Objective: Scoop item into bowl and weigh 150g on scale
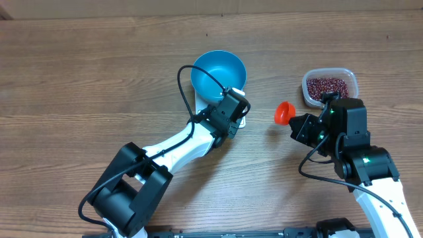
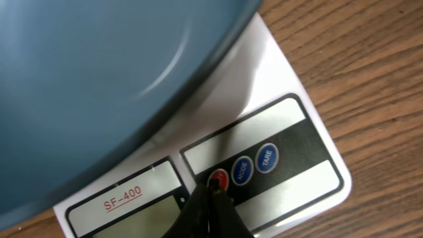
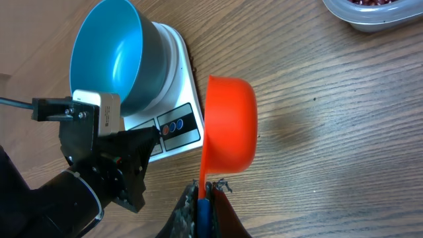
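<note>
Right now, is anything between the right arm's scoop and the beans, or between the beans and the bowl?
Nothing visible. Bare table lies between the orange scoop and the open tub of beans. From tub to blue bowl the way is also bare; the left fingers press the scale front panel, off that line.

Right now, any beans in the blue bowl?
No: the right wrist view shows the bowl bare blue inside, and the beans lie in the clear tub.
</note>
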